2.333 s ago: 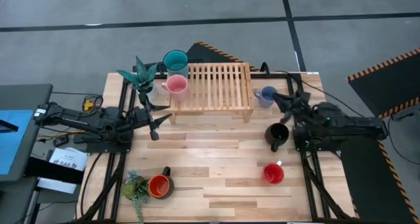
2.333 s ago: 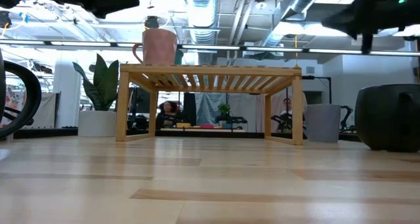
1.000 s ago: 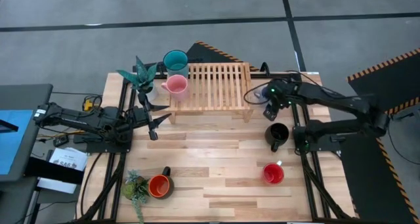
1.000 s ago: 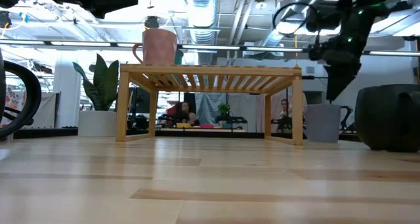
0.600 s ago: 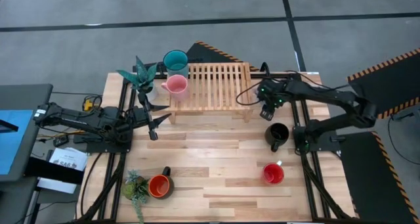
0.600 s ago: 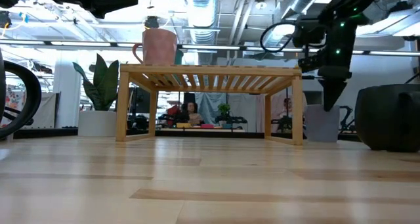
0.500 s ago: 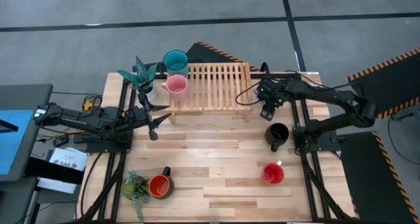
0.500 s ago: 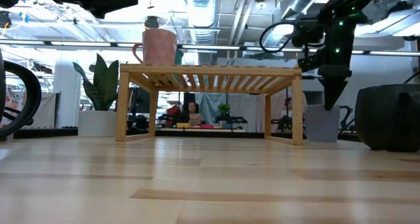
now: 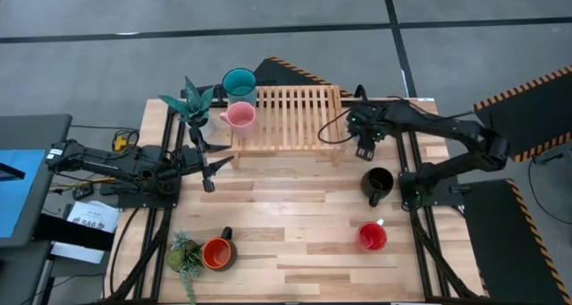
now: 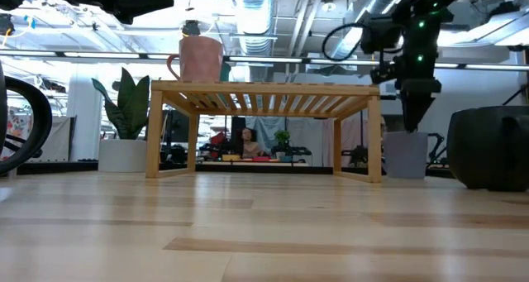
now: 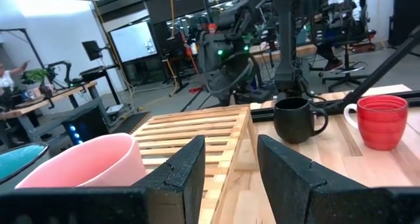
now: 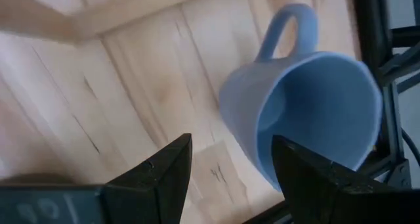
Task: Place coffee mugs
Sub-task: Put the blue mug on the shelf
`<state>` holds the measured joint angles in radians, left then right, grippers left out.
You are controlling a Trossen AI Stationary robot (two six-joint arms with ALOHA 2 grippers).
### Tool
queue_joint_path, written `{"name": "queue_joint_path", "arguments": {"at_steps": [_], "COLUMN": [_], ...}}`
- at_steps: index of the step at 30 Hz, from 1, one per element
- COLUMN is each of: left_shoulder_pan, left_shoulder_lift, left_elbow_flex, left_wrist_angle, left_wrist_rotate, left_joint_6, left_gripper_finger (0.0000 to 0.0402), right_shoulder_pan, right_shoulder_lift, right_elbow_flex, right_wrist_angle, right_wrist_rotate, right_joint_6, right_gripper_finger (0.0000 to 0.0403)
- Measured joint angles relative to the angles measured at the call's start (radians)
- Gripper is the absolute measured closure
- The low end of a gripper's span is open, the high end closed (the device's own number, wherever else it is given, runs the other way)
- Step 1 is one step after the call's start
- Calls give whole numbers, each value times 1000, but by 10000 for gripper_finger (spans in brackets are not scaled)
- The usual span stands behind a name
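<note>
The grey-blue mug (image 12: 308,99) stands on the table at the right end of the wooden rack (image 9: 290,117); in the low view the mug (image 10: 407,154) is upright. My right gripper (image 12: 230,178) points down just above it, open. One finger is over the mug's hollow and one is outside its wall, neither plainly touching. The pink mug (image 9: 239,115) and the teal mug (image 9: 239,81) sit on the rack's left end. Black (image 9: 377,182), red (image 9: 372,236) and orange (image 9: 217,252) mugs stand on the table. My left gripper (image 9: 207,175) waits open at the left.
A tall leafy plant (image 9: 192,108) stands by the rack's left end, and a small potted plant (image 9: 183,251) sits beside the orange mug. Bare table lies between the rack and the near mugs. People sit in the room beyond the table.
My right gripper has shifted a little toward the table's left over the grey-blue mug and tipped from a slant to pointing straight down. Its fingers have opened wider. The mug has not moved.
</note>
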<state>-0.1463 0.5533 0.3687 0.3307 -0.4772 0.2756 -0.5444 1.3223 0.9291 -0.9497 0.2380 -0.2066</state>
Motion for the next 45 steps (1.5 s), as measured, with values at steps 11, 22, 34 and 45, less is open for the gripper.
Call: {"name": "queue_joint_path", "arguments": {"at_steps": [11, 22, 34, 45], "left_shoulder_pan": [0, 0, 0, 0], "left_shoulder_lift": [0, 0, 0, 0], "left_elbow_flex": [0, 0, 0, 0], "left_wrist_angle": [-3, -4, -4, -4], "left_wrist_rotate": [0, 0, 0, 0], "left_joint_6": [2, 2, 8, 0], "left_gripper_finger": [276, 276, 276, 276], "right_shoulder_pan": [-55, -72, 2, 198], "right_shoulder_lift": [134, 129, -29, -3], "right_elbow_flex": [-1, -2, 198, 635], "right_wrist_angle": [26, -4, -332, -349], "right_wrist_rotate": [46, 45, 51, 209], "right_joint_6": [-42, -27, 182, 258], "right_gripper_finger": [170, 363, 364, 364]}}
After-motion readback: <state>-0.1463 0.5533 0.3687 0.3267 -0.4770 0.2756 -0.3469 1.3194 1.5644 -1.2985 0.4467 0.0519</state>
